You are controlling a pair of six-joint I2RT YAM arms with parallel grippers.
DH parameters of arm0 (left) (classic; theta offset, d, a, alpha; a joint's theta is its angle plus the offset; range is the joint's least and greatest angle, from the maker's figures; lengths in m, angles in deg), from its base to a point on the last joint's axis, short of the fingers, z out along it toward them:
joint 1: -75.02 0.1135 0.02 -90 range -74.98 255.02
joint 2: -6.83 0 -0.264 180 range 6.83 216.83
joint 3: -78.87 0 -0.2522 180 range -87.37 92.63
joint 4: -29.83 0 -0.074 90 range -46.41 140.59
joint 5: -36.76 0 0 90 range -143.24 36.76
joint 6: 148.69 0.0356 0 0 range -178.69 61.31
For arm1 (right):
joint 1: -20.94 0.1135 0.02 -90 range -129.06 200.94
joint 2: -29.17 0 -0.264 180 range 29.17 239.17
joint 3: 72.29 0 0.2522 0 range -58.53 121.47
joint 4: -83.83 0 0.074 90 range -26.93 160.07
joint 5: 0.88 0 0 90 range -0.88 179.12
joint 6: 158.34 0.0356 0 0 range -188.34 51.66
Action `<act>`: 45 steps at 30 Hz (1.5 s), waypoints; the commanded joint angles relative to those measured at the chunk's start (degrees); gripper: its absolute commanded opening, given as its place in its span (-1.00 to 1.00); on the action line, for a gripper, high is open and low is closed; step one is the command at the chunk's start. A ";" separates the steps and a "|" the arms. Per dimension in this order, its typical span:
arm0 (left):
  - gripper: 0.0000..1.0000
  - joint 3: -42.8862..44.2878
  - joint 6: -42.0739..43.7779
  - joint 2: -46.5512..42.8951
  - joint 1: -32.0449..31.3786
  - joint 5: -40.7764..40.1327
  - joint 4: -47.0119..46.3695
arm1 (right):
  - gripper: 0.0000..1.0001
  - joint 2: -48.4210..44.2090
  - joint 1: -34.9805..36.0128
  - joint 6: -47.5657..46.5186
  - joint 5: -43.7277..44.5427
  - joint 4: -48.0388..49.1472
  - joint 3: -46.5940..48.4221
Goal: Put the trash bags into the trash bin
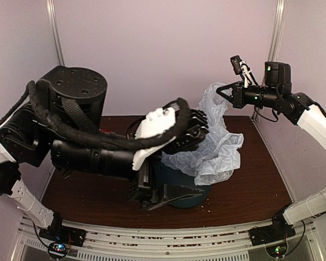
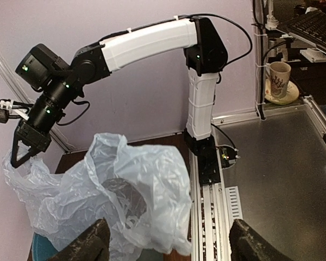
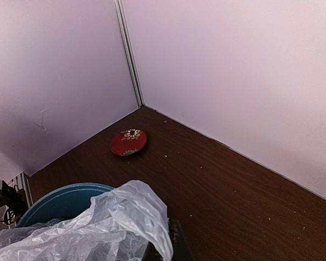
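Pinching the trash bag (image 1: 220,147), the right gripper (image 1: 221,91) holds it over the trash bin (image 3: 60,200). The left gripper (image 2: 169,240) stands wide open.

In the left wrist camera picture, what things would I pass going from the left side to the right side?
right gripper pinching the bag's edge → pale plastic bag → right arm's base → patterned mug → keyboard
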 commanded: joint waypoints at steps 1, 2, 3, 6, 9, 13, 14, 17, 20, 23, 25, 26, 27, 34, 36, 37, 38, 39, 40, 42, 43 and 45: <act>0.56 8.38 -3.07 6.05 -0.58 -8.92 0.86 | -1.00 -1.49 0.19 -0.83 1.34 0.30 -0.78; 0.56 9.22 -3.72 7.13 -0.62 -10.08 1.32 | -1.00 -1.48 0.18 -0.84 1.37 0.25 -0.79; 0.55 9.61 -4.35 8.02 -0.58 -11.48 1.32 | -1.00 -1.46 0.18 -0.84 1.31 0.21 -0.79; 0.42 10.11 -8.22 9.58 -0.54 -18.43 1.31 | -1.00 -1.60 0.20 -0.75 1.17 0.21 -0.71; 0.00 10.06 -11.53 9.32 -0.18 -25.32 1.68 | -1.00 -2.16 0.13 -0.75 1.12 0.20 -0.88; -0.75 5.92 -13.42 5.67 3.04 -25.13 -0.58 | -1.00 -3.98 0.19 -0.75 0.40 0.50 -2.04; -0.92 4.00 -13.85 4.34 4.84 -23.88 -2.02 | -1.00 -4.51 0.20 -0.75 0.10 0.63 -2.49; -1.00 -3.70 -14.74 -0.08 11.42 -21.09 -8.08 | -1.00 -5.86 0.18 -0.57 -1.13 0.46 -3.28; -1.00 -10.49 -13.15 -2.54 16.81 -20.09 -14.16 | -1.00 -7.28 0.20 -0.28 -2.40 1.00 -4.06; -1.00 -12.13 -12.09 -1.94 20.91 -21.68 -15.66 | -1.00 -7.78 0.21 0.21 -2.98 1.15 -4.16; -1.00 -12.54 -12.38 -0.96 24.03 -19.37 -15.55 | -1.00 -7.54 0.20 0.09 -3.09 0.64 -4.13; -1.00 -13.03 -12.72 -0.51 25.32 -18.26 -15.48 | -1.00 -7.52 0.16 -0.03 -3.20 0.51 -4.32; -1.00 -13.73 -13.02 -0.06 26.25 -17.49 -15.55 | -1.00 -7.54 0.13 -0.10 -3.37 0.43 -4.61; -1.00 -19.75 -16.84 -0.07 29.50 -15.97 -15.56 | -1.00 -9.28 0.21 -0.48 -4.85 0.15 -7.44; -1.00 -22.02 -17.63 -1.24 29.94 -15.57 -16.12 | -1.00 -10.39 0.21 -0.79 -5.07 -0.39 -8.39; -1.00 -23.11 -17.90 -1.97 29.94 -15.15 -16.48 | -1.00 -11.19 0.21 -1.09 -5.02 -0.78 -8.65; -1.00 -24.16 -18.31 -2.74 29.96 -14.57 -16.87 | -1.00 -11.95 0.21 -1.36 -4.89 -1.26 -8.90; -1.00 -24.96 -18.78 -3.61 29.96 -13.85 -17.18 | -1.00 -12.73 0.21 -1.74 -4.78 -2.05 -9.20; -1.00 -25.71 -19.15 -4.47 29.96 -13.12 -17.43 | -1.00 -13.23 0.20 -2.13 -4.77 -3.00 -9.23; -1.00 -27.09 -19.78 -6.27 29.96 -11.26 -18.31 | -1.00 -14.33 0.21 -2.67 -5.15 -4.83 -9.57; -1.00 -27.78 -20.05 -7.14 29.92 -10.40 -18.71 | -1.00 -14.92 0.21 -2.57 -5.16 -5.38 -10.21; -1.00 -29.14 -21.16 -8.72 29.95 -9.07 -18.77 | -1.00 -16.94 0.21 -2.06 -5.19 -5.43 -12.39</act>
